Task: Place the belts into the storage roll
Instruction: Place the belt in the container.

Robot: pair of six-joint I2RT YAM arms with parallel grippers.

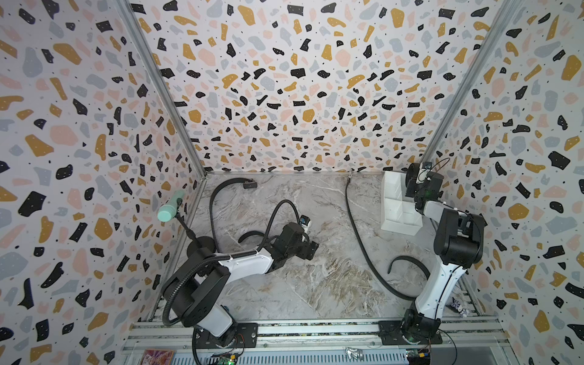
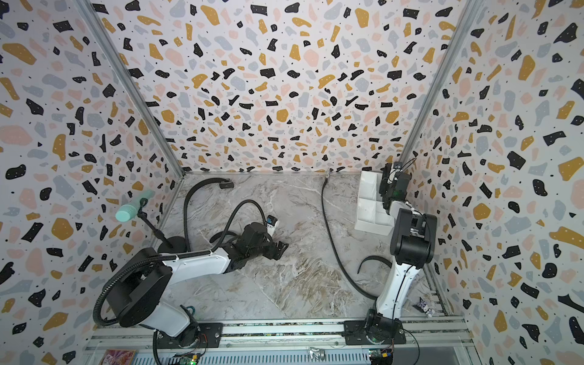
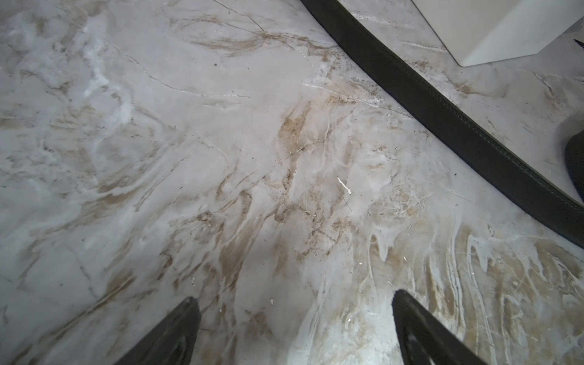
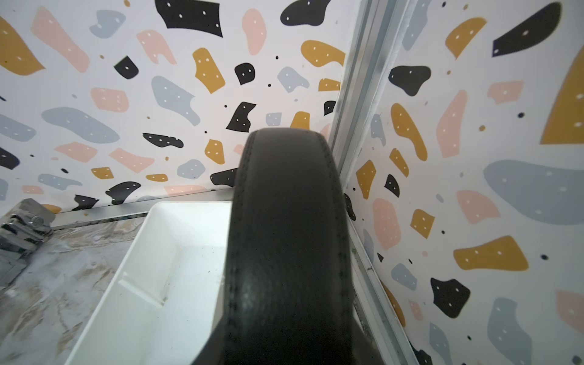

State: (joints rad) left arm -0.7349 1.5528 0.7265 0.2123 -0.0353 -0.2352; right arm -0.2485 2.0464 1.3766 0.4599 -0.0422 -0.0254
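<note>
Black rolled belt (image 4: 284, 237) clamped in right pincer (image 1: 414, 178) above storage roll (image 1: 400, 228); left pincer (image 3: 295, 300) apart; loose belt (image 3: 442, 117) between.

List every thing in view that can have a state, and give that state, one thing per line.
left gripper: open, empty, over the table.
right gripper: shut on the rolled belt.
rolled belt: coiled, held at the storage box's far end.
storage box: upright, visible cells empty.
thin belt: unrolled, lying on the table.
wide belt: unrolled, lying on the table.
</note>
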